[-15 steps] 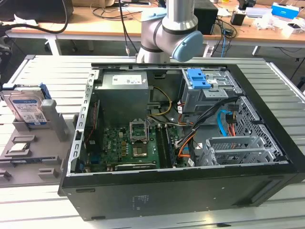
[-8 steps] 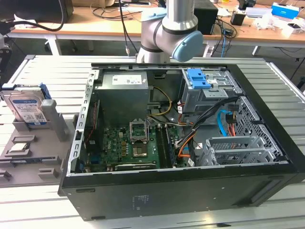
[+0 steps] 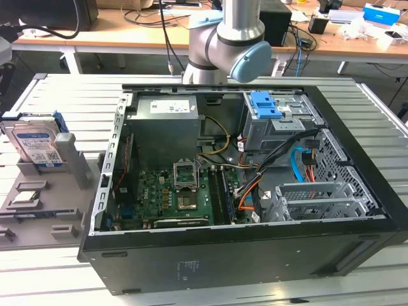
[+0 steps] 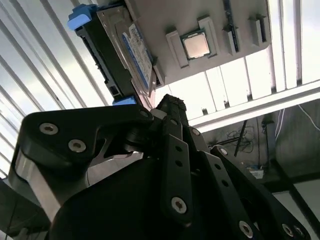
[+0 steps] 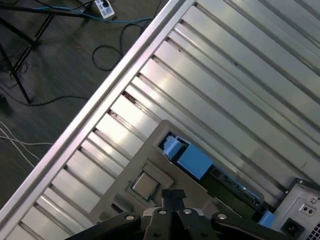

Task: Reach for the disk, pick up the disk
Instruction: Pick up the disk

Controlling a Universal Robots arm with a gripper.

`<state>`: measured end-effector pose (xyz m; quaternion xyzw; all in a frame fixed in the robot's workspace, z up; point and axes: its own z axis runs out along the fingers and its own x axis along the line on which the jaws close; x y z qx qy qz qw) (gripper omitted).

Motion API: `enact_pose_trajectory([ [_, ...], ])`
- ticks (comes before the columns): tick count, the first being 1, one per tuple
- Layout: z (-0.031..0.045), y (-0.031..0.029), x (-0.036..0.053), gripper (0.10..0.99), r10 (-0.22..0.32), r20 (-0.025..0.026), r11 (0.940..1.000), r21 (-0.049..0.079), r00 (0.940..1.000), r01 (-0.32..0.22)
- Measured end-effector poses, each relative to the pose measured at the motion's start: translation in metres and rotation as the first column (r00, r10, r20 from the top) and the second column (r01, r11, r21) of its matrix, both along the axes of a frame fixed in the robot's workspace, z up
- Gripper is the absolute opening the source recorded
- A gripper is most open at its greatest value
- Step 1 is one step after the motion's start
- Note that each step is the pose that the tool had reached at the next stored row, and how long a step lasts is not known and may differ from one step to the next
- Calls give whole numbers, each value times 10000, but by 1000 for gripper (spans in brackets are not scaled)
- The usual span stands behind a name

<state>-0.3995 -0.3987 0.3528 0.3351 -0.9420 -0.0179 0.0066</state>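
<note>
We stood in an electronics lab: an opened black metal computer tower (image 3: 242,261) lay on a ribbed aluminium-profile table (image 3: 64,89), and long wooden workbenches (image 3: 108,33) behind carried trailing black cables (image 3: 165,35) and equipment.

The disk (image 3: 37,141) sits partly hidden in its grey holder (image 3: 80,171) (arm (image 3: 239,29) cropped above).

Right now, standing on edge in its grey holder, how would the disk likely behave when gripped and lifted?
The disk is a silver metal slab, so probably rigid and heavy for its size. Its smooth faces may be slippery; the blue bracket likely grips better. Standing on edge in the grey holder, it could tip if nudged.
</note>
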Motion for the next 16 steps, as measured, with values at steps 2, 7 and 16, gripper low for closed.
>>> enact_pose_trajectory([
  [2, 0, 0, 0, 106, 414, 0, 9991, 0, 9991, -414],
  [7, 0, 0, 0, 106, 1402, -1, 9901, 0, 9901, -1402],
  [16, 0, 0, 0, 106, 2470, 0, 9690, 0, 9690, -2470],
])
